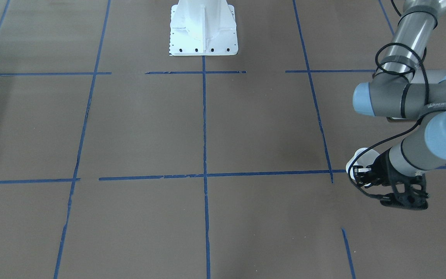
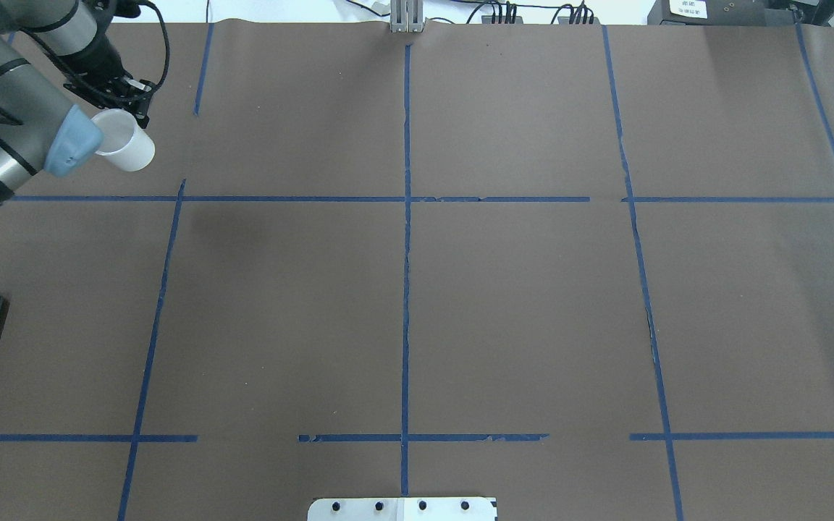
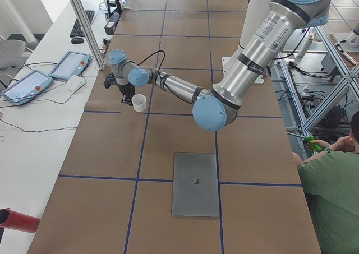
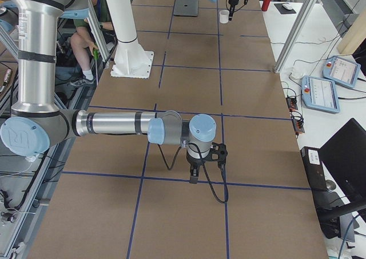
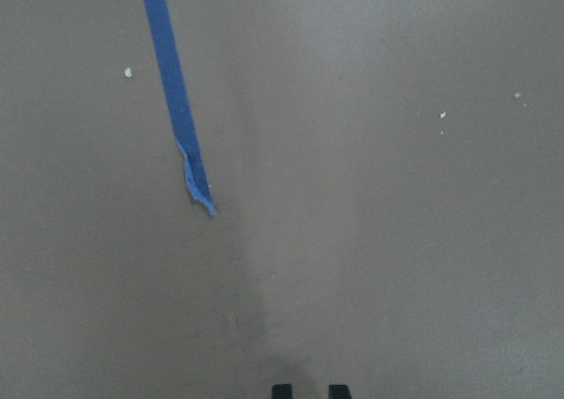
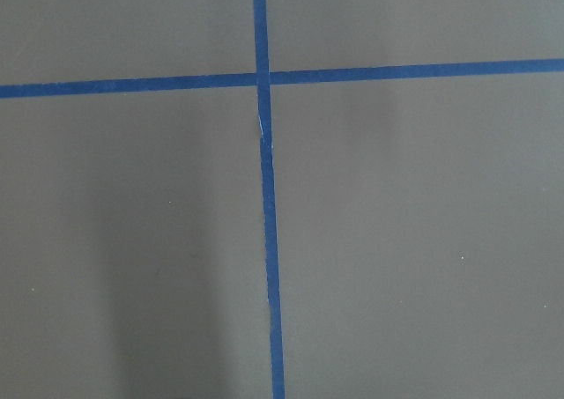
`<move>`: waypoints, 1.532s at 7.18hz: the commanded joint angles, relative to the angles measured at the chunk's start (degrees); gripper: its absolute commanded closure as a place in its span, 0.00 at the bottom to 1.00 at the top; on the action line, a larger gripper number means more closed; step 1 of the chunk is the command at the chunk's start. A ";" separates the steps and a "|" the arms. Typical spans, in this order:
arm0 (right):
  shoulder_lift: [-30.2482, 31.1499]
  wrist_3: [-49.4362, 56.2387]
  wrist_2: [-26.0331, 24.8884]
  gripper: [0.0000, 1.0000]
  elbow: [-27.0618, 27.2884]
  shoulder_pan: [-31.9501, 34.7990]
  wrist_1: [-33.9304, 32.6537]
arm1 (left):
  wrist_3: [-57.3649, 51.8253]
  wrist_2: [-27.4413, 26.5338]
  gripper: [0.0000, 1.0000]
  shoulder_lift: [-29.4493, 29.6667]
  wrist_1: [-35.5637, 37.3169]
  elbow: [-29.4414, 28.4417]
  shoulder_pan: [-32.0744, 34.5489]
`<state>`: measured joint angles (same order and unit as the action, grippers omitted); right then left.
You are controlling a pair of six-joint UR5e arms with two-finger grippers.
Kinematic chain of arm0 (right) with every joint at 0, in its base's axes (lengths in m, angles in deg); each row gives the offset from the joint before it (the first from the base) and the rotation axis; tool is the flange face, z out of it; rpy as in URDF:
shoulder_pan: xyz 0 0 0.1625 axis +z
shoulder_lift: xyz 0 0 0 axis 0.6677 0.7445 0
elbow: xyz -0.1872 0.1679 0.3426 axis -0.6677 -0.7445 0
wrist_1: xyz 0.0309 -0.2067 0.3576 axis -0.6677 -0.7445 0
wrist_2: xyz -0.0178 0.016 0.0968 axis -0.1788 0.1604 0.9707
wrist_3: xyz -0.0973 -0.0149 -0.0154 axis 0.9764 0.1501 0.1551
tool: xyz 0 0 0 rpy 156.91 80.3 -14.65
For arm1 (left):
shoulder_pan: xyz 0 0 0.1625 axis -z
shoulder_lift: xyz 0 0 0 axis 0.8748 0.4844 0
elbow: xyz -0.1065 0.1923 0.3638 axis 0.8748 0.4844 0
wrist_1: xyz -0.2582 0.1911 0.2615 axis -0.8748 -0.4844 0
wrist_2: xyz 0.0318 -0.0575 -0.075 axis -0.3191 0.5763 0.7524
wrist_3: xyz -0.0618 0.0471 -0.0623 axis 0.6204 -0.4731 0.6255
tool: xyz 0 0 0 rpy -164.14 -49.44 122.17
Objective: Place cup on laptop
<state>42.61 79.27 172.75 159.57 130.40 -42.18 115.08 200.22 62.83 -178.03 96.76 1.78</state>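
The light is bright and even and looks to come from above, so the brown table (image 2: 518,311) has only soft grey shadows: one smudge in the overhead view and one at the left edge of the front view. The white base (image 1: 203,27) and the cup (image 2: 131,148) are so bright they look washed out, and the left arm's silver tube (image 1: 409,38) shines. The left wrist view is a bit blurry, and the right wrist view is darker.
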 commanded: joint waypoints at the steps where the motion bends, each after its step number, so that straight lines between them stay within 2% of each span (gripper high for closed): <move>1: 0.00 0.00 0.00 0.00 0.00 0.00 0.00 | -0.10 0.78 1.00 -15.60 4.47 16.80 2.23; 3: 0.00 0.00 0.00 0.00 0.00 0.00 0.00 | -0.37 2.29 1.00 -33.27 1.25 27.20 2.85; 5: 0.00 0.00 0.00 0.00 0.00 0.00 0.00 | 0.15 2.37 1.00 -47.01 -16.79 25.24 3.12; 6: 0.00 0.00 0.00 0.00 0.00 0.00 0.00 | 0.25 2.46 1.00 -48.29 -20.62 21.83 3.99; 8: 0.00 0.00 0.00 0.00 0.00 0.00 0.00 | 0.16 2.46 1.00 -48.39 -33.51 10.69 4.26; 9: 0.00 0.00 0.00 0.00 0.00 0.00 0.00 | 0.25 2.38 1.00 -48.39 -36.89 7.67 4.26; 11: 0.00 0.00 0.00 0.00 0.00 0.00 0.00 | 0.16 2.46 1.00 -48.39 -37.19 6.68 4.26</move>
<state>42.61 79.27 172.75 159.57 130.40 -42.18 115.33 202.62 14.50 -214.42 104.34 6.02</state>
